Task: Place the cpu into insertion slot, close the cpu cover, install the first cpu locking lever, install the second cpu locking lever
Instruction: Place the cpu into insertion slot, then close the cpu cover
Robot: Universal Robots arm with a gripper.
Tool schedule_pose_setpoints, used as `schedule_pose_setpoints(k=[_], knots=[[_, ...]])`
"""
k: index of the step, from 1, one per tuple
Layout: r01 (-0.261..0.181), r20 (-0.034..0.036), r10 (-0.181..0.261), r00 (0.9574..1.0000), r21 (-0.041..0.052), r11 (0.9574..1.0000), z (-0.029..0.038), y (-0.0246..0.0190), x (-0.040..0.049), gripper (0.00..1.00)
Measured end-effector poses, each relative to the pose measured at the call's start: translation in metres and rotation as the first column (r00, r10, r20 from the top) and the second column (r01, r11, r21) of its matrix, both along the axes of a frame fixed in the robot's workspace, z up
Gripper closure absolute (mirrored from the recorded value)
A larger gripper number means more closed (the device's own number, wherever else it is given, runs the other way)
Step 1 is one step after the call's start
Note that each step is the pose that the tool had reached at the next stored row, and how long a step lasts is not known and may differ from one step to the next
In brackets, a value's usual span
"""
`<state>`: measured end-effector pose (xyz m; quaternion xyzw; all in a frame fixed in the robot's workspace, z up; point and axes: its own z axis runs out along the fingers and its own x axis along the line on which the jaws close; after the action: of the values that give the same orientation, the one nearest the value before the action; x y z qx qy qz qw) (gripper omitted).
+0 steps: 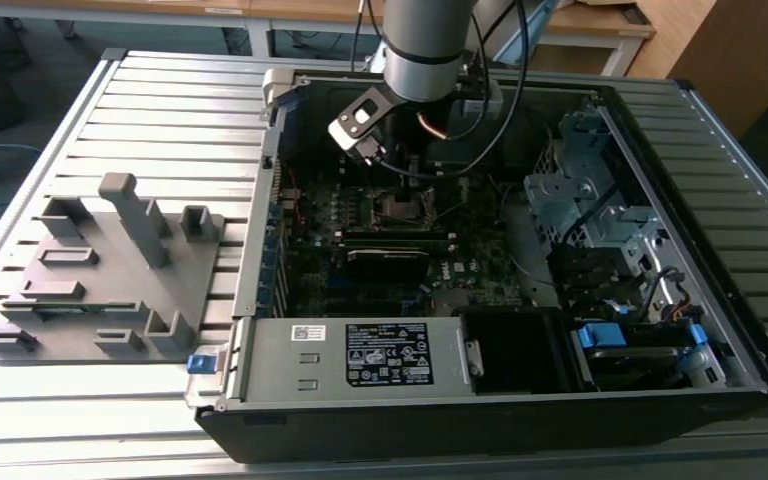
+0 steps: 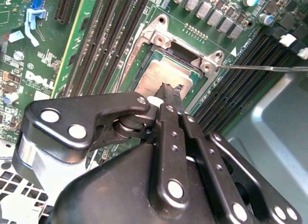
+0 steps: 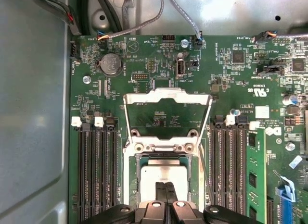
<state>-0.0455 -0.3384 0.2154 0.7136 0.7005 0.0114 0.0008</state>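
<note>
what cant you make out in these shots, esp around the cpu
- First wrist view: the shut gripper covers one edge of the cpu, so contact cannot be told.
- First wrist view: the picture's edge cuts off part of the insertion slot.
- Second wrist view: a thin metal rod runs past the picture's edge.
- Exterior view: the insertion slot is too small to judge seating.

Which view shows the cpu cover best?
The first wrist view: the cpu cover stands open, its whole silvery frame and cut-out facing the camera. In the second wrist view the gripper sits in front and the cover is hard to make out; in the exterior view the insertion slot area is small and dark.
</note>
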Motion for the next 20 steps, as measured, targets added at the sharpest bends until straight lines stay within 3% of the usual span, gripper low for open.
schedule_pose_setpoints(k=[20], knots=[[0.000, -0.0001, 0.000, 1.0000, -0.0002, 1.0000, 0.0116, 0.0000, 0.0000, 0.90]])
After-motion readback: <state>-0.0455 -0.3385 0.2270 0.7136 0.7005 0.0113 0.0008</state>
